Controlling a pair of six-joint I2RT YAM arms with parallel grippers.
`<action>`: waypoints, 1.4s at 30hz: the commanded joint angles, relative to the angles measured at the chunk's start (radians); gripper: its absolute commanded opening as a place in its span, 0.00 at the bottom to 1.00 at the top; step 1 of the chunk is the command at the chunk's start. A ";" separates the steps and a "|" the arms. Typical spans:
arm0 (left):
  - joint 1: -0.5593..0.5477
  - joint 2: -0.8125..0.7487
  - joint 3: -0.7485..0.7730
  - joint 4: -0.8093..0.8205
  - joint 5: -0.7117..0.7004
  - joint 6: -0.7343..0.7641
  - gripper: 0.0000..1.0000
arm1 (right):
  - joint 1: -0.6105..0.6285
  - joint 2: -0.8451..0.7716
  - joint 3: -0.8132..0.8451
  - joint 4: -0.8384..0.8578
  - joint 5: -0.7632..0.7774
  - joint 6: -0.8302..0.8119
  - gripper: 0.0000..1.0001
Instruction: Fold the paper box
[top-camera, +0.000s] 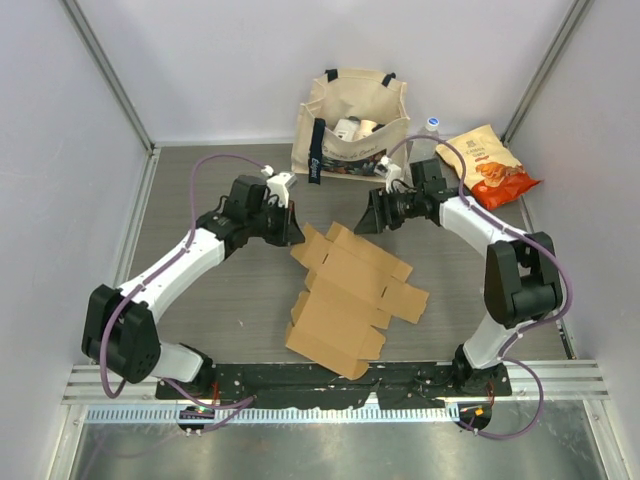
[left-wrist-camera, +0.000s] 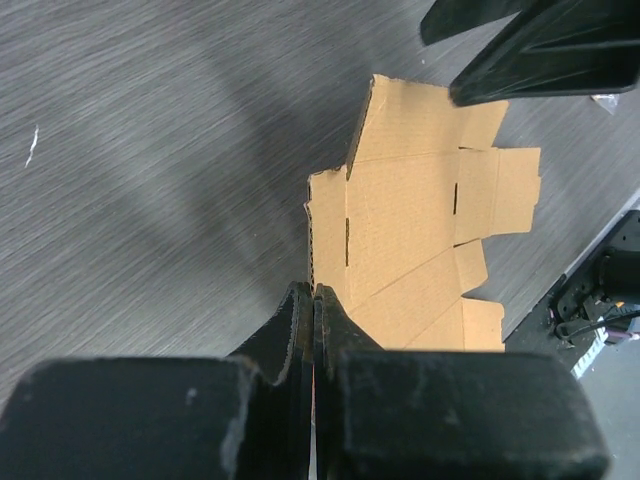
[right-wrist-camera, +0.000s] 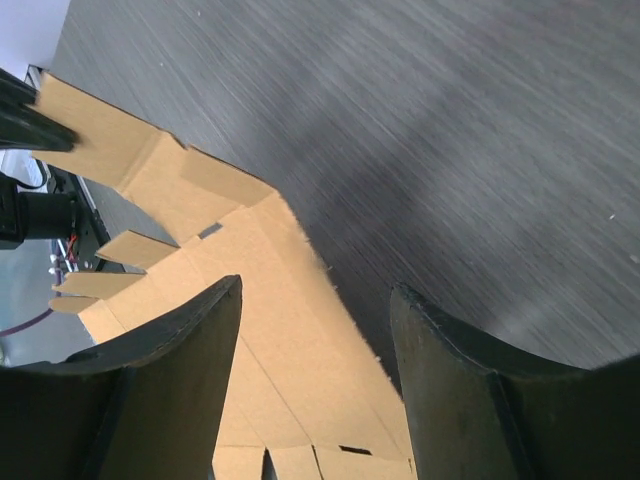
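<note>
The paper box (top-camera: 350, 295) lies unfolded in the middle of the table as a flat brown cardboard sheet with flaps and creases. My left gripper (top-camera: 297, 233) is at its far-left corner, jaws pressed together. In the left wrist view the box's (left-wrist-camera: 420, 220) raised flap edge runs straight into the tips of the gripper (left-wrist-camera: 314, 290). My right gripper (top-camera: 368, 220) hovers open over the box's far edge. In the right wrist view one finger (right-wrist-camera: 190, 350) is above the cardboard (right-wrist-camera: 290, 350) and the other (right-wrist-camera: 450, 370) above bare table, touching nothing.
A beige tote bag (top-camera: 350, 125) with items inside stands at the back. A yellow-orange snack packet (top-camera: 495, 165) and a bottle sit at the back right. White walls close in both sides. The arms' mounting rail (top-camera: 330, 385) borders the near edge.
</note>
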 joint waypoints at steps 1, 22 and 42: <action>0.024 -0.042 -0.010 0.058 0.072 0.017 0.00 | 0.005 0.024 -0.049 0.120 -0.071 -0.009 0.65; 0.075 -0.011 -0.036 0.088 0.092 -0.017 0.00 | 0.048 -0.077 -0.260 0.368 -0.004 0.091 0.18; 0.013 -0.109 -0.101 0.189 -0.158 -0.121 0.48 | 0.186 -0.165 -0.240 0.203 0.456 -0.027 0.01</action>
